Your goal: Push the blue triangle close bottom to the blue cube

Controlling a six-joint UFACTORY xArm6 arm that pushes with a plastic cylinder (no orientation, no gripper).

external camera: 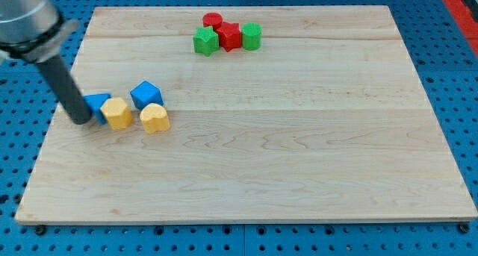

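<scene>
The blue triangle [98, 104] lies near the board's left edge, partly hidden behind my rod. My tip [81, 120] rests against its left side. The blue cube [146, 94] sits to the right of the triangle and slightly higher in the view. A yellow hexagonal block [116, 113] touches the triangle's right side, between it and the cube. A yellow heart block [154, 117] lies just below the cube.
A cluster at the view's top centre holds a green star block [205, 41], a red cylinder [213, 20], a red star block [229, 36] and a green cylinder [251, 36]. The wooden board [299, 151] rests on a blue pegboard table.
</scene>
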